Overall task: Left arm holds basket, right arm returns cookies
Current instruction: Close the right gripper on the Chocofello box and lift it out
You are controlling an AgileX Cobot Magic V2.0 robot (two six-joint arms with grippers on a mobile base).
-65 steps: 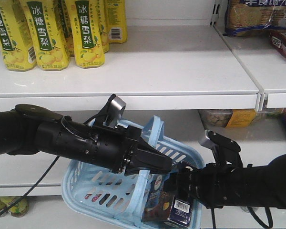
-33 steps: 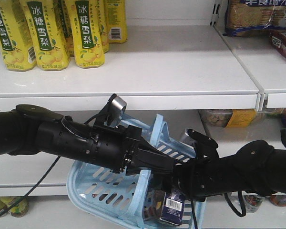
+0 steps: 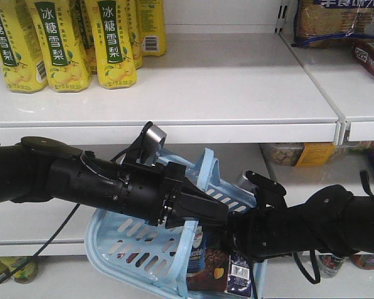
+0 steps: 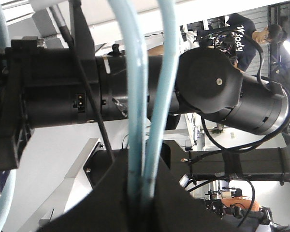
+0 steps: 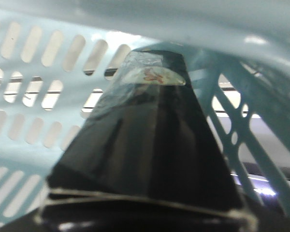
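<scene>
— Where is the left arm point(image 3: 81, 180)?
— It reaches in from the left, in front of the white shelf point(image 3: 237, 93). The left gripper point(image 3: 210, 213) is clamped tight on the two handles point(image 3: 202, 171) of the basket point(image 3: 121, 249). In the left wrist view both blue handles run down side by side into the pinch of the black fingers point(image 4: 174, 203).
— And the basket itself?
— It hangs tilted under that gripper, below the shelf edge, with its slotted wall facing the camera.
— The cookies point(image 3: 215, 271)?
— They are inside the basket at its right end, leaning, with the white barcode turned to the front.
— Does the right arm point(image 3: 318, 224) have hold of them?
— It comes in from the right, and the right gripper point(image 3: 237, 240) dips into the basket just above the box. Its fingers are hidden behind the rim and the left gripper, so it is not possible to tell whether they grip the box. In the right wrist view the dark, glossy box fills the middle, very close, with the basket's slots behind it.
— What else is there?
— Yellow cartons point(image 3: 62, 43) stand on the upper shelf at the left, and a pack of pale crackers point(image 3: 336, 22) lies at the top right.
</scene>
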